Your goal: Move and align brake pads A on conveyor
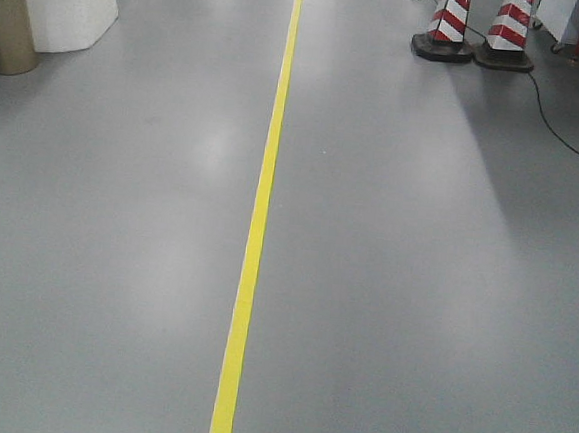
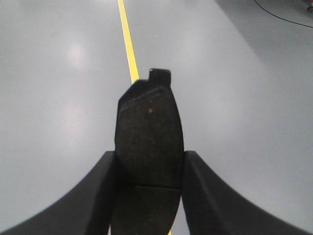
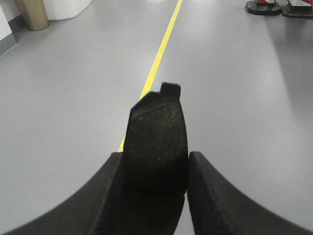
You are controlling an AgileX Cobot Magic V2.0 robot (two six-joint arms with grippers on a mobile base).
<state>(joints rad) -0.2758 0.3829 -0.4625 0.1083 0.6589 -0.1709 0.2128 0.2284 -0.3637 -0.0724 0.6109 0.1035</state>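
Observation:
In the left wrist view my left gripper (image 2: 149,164) is shut on a dark grey-brown brake pad (image 2: 149,132). The pad stands up between the black fingers (image 2: 95,196), its groove across the middle near the grip. In the right wrist view my right gripper (image 3: 155,164) is shut on another brake pad (image 3: 156,142), held the same way, a small tab at its far end. Both pads hang over grey floor. The conveyor is out of view in every frame. The front view shows neither gripper.
Grey floor (image 1: 414,287) with a yellow line (image 1: 257,224) running away from me. Two red-and-white striped cones (image 1: 445,28) on black bases stand far right, with a black cable (image 1: 558,122) trailing. A white planter (image 1: 70,4) and a tan pot (image 1: 8,29) stand far left.

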